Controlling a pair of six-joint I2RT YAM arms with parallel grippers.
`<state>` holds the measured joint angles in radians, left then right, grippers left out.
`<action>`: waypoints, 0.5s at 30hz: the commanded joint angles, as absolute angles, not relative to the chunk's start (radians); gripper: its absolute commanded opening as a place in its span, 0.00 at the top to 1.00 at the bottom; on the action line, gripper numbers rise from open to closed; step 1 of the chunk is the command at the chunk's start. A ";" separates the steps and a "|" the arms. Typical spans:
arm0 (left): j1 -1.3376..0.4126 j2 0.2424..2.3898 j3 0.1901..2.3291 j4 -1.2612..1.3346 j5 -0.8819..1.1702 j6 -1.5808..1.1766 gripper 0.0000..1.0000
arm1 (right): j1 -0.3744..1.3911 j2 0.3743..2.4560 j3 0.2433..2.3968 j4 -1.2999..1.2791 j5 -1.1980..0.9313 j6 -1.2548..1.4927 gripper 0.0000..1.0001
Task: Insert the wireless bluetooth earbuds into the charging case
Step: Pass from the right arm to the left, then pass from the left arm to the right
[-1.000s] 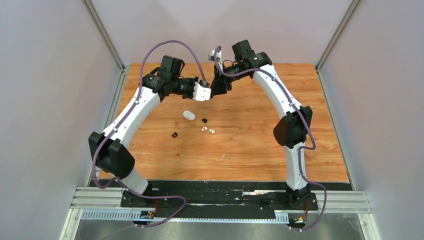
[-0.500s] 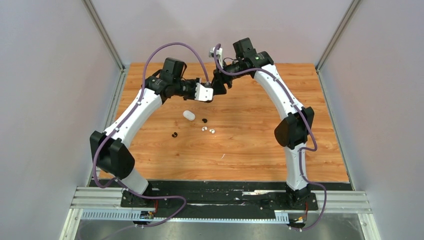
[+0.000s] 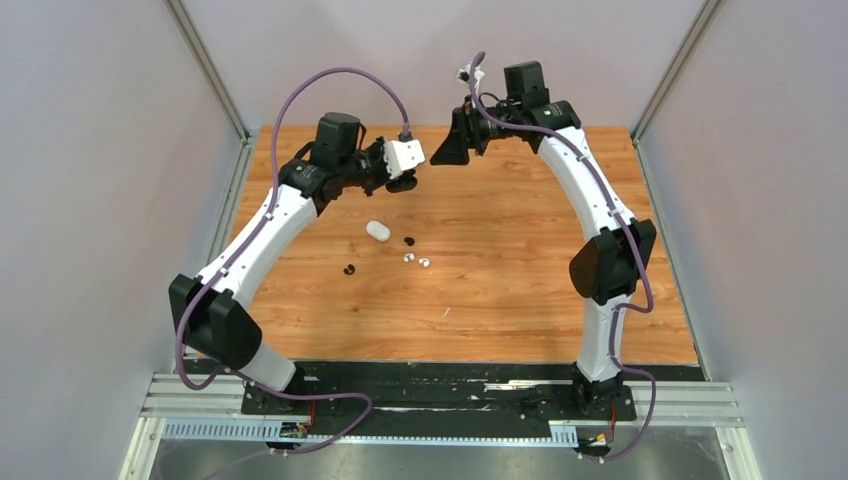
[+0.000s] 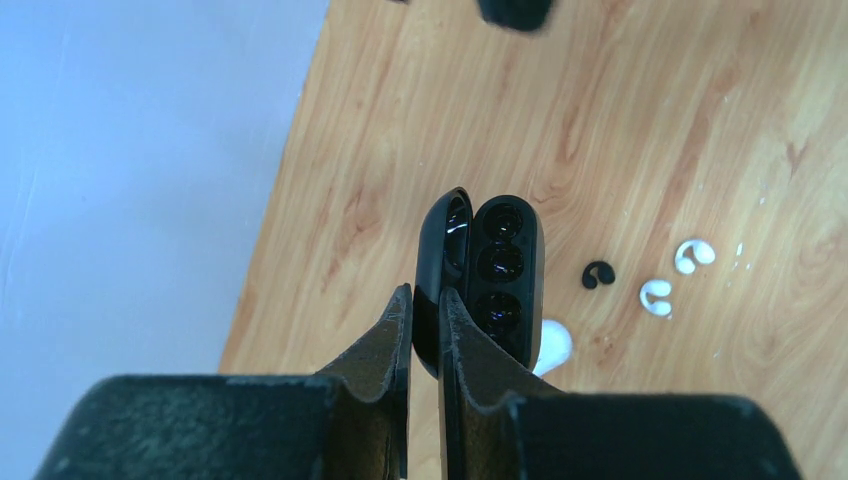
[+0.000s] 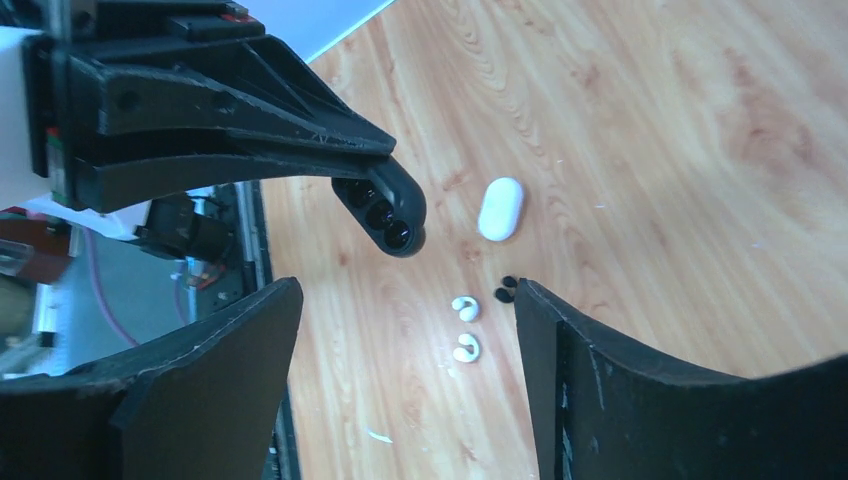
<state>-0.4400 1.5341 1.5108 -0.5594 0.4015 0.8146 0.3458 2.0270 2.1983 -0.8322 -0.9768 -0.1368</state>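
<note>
Farthest left on the wooden table (image 3: 560,280) lies a lone black bud (image 3: 349,269) — a tiny curled pebble, well apart from the others. Up and to its right rests the white case (image 3: 377,231), a smooth oval lying flat with its lid down, far bigger than any bud.

Above the white case, in the air, the left gripper (image 4: 425,303) is pinched nearly closed on the black case (image 4: 492,272), holding it by its lower end. I cannot tell exactly which half sits between the fingers. This case is glossy and oval, and it hangs open like a narrow book. The lid stands just off the base, and the base shows a row of round, dark wells.

Back on the table, just right of the white case, sits the second black bud (image 3: 409,241), small and dark against the wood grain. Just below it lies the pair of white buds (image 3: 424,262), side by side and near each other, each shaped like a little curved hook. All four buds lie loose on the wood, outside both cases.

To the right, the right gripper (image 5: 405,290) is lifted off the table, close to the left one and facing it. Its fingers are spread wide and hold nothing — the gap between them frames the black case and the buds below.
</note>
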 commanded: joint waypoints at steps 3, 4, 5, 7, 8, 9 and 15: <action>-0.446 1.473 1.501 -0.423 0.354 0.542 1.00 | 0.373 2.085 2.221 -0.721 -1.077 0.051 0.20; -0.446 1.472 1.496 -0.417 0.353 0.513 1.00 | 0.376 2.100 2.230 -0.712 -1.109 0.058 0.20; -0.446 1.473 1.495 -0.410 0.351 0.500 1.00 | 0.380 2.103 2.232 -0.705 -1.128 0.062 0.20; -0.446 1.471 1.493 -0.403 0.352 0.456 1.00 | 0.394 2.116 2.236 -0.700 -1.141 0.056 0.20; -0.446 1.470 1.487 -0.399 0.355 0.427 1.00 | 0.399 2.119 2.236 -0.700 -1.139 0.052 0.20; -0.446 1.462 1.484 -0.388 0.363 0.413 1.00 | 0.403 2.121 2.241 -0.698 -1.137 0.050 0.20; -0.446 1.419 1.418 -0.301 0.402 0.335 1.00 | 0.405 2.140 2.242 -0.696 -1.148 0.056 0.36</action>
<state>-0.4400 1.4872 1.4380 -0.4061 0.3634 0.4355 0.4011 2.1376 2.1948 -0.7395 -1.1038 0.0326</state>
